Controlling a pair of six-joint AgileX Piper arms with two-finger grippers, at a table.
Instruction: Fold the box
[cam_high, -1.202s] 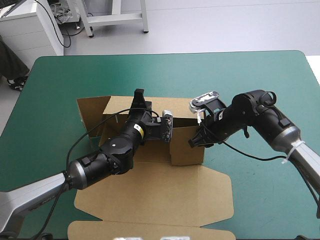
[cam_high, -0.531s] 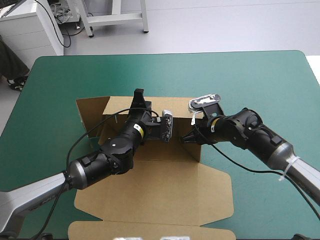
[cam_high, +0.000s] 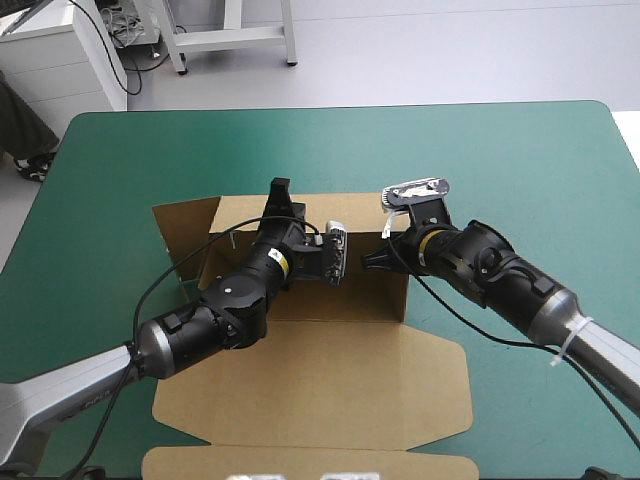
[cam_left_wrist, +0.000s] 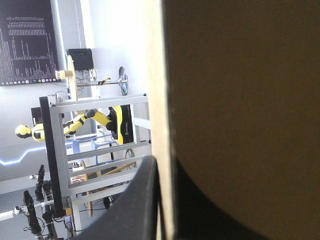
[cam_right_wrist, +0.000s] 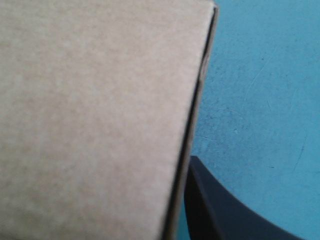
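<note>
The brown box (cam_high: 330, 370) lies mid-table with its walls raised and its lid flat toward the near edge. My left gripper (cam_high: 278, 196) reaches over the tray to the far wall. In the left wrist view the wall's board (cam_left_wrist: 240, 100) stands edge-on between the fingers, one black finger (cam_left_wrist: 140, 205) pressed against it; it is shut on the box. My right gripper (cam_high: 372, 260) is at the right wall's far end. The right wrist view shows board (cam_right_wrist: 95, 115) across most of the picture and one black finger (cam_right_wrist: 220, 210) close against its edge, shut on it.
A loose flap (cam_high: 185, 225) sticks out at the box's far left corner. The lid's front flap (cam_high: 300, 462) reaches the table's near edge. Bare teal-green cover (cam_high: 480, 160) lies beyond the box and to its right (cam_right_wrist: 260, 90).
The right arm has swung toward the far side. The right wall, earlier leaning into the tray, now stands along the box's right side. The left arm has held still.
</note>
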